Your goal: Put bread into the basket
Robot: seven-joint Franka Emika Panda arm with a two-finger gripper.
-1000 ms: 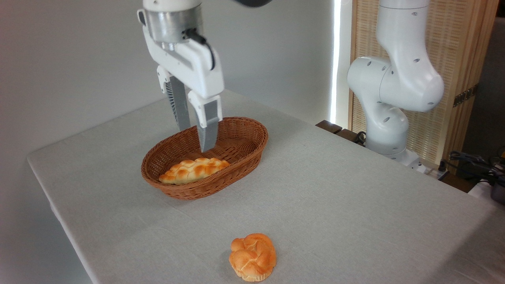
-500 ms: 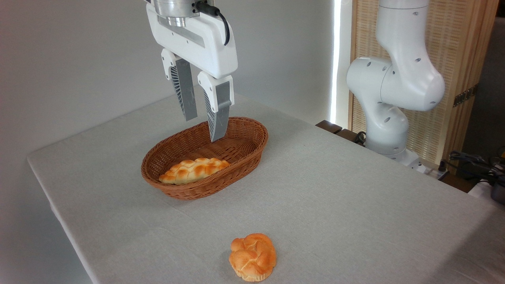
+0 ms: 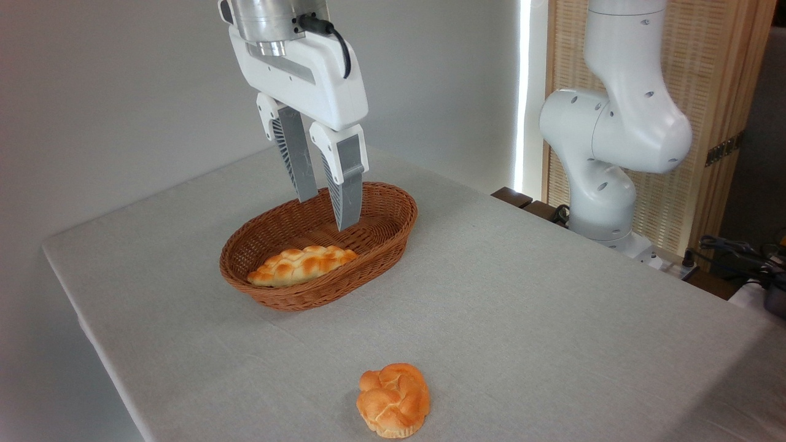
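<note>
Wicker basket (image 3: 393,212) holds the bread (image 3: 301,265) at its near end; claw (image 3: 326,213) hangs above, fingers fully spread, gripping nothing.

I see a grey table (image 3: 522,307). On it sit a basket (image 3: 381,242) and a round bun (image 3: 393,399).
</note>
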